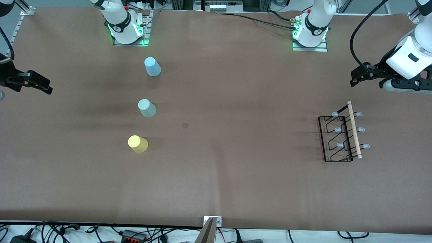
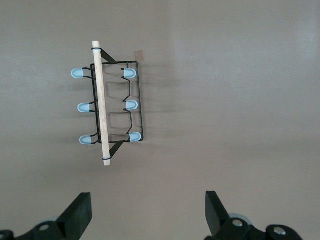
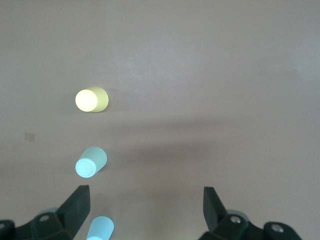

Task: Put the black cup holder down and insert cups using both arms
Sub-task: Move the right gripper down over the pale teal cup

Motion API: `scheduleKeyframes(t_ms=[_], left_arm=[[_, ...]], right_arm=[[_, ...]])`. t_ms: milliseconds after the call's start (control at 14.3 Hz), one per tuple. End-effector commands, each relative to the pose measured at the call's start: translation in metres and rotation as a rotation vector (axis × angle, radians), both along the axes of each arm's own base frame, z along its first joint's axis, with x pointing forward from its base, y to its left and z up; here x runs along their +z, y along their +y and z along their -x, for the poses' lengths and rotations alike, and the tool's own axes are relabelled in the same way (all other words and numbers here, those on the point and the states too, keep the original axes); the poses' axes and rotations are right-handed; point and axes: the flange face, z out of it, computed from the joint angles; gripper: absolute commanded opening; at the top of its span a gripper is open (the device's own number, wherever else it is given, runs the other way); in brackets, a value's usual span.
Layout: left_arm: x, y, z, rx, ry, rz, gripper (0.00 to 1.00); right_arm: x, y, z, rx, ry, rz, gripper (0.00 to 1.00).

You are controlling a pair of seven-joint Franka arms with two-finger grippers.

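Black cup holder (image 1: 341,138): stands on the tabletop (image 1: 236,168) toward the left arm's end, wooden rod (image 1: 354,130) uppermost, six light-blue-tipped pegs pointing sideways. Already stood upright.

Cups: three, all mouth-down, in a row toward the right arm's end, well apart from the holder. Light blue cup (image 1: 152,66) is farthest from the front camera, mint-green cup (image 1: 147,108) in the middle, yellow cup (image 1: 137,143) nearest.

Left tool (image 2: 148,215): up in the air at the left arm's end of the tabletop, beside the holder and not over it; fingers spread wide, holding nothing. The left wrist view shows the whole holder below, clear of the fingers.

Right tool (image 3: 146,210): up in the air at the right arm's edge of the tabletop, fingers spread wide, empty. The right wrist view shows all three cups.

Task stage: judged to be at the start; nothing is gripped.

Handling, holder: thin wire frame, likely light and rigid but apt to slide or tip when nudged. The wooden rod looks the best grip, taken near its middle so the frame hangs level.

Handling, cups: light plastic, smooth and tapered, so likely to slip upward out of a loose pinch and to flex under a hard one. Grip across the wall low down, with moderate force.

Risk: pegs are narrow; each cup mouth needs careful alignment.
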Motion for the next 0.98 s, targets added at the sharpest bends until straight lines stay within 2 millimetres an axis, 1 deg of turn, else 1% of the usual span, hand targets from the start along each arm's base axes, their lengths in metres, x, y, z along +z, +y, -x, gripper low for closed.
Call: scheduleKeyframes(t_ms=[0,210,279,419,559,629,768,838,908], left_arm=[[0.005,0.001,-0.002,-0.001,0.005,-0.017,1.0],[0.005,0.001,-0.002,-0.001,0.005,-0.017,1.0],[0.005,0.001,-0.002,-0.001,0.005,-0.017,1.0],[0.005,0.001,-0.002,-0.001,0.005,-0.017,1.0],[0.005,0.001,-0.002,-0.001,0.005,-0.017,1.0],[0.005,0.001,-0.002,-0.001,0.005,-0.017,1.0],[0.005,0.001,-0.002,-0.001,0.005,-0.017,1.0],[0.005,0.001,-0.002,-0.001,0.005,-0.017,1.0],[0.005,0.001,-0.002,-0.001,0.005,-0.017,1.0]], right_arm=[[-0.001,0.001,0.002,-0.024,0.009,-0.002,1.0],[0.002,0.003,0.001,-0.024,-0.002,-0.003,1.0],[-0.007,0.002,-0.004,-0.027,0.01,-0.004,1.0],[-0.024,0.008,-0.01,-0.011,0.047,-0.005,1.0],[-0.038,0.036,-0.014,0.031,0.073,-0.004,1.0],[-0.051,0.044,-0.019,0.06,0.095,-0.002,1.0],[-0.077,0.049,-0.026,0.067,0.144,-0.005,1.0],[-0.096,0.052,-0.028,0.072,0.184,-0.004,1.0],[-0.114,0.059,-0.028,0.072,0.206,-0.005,1.0]])
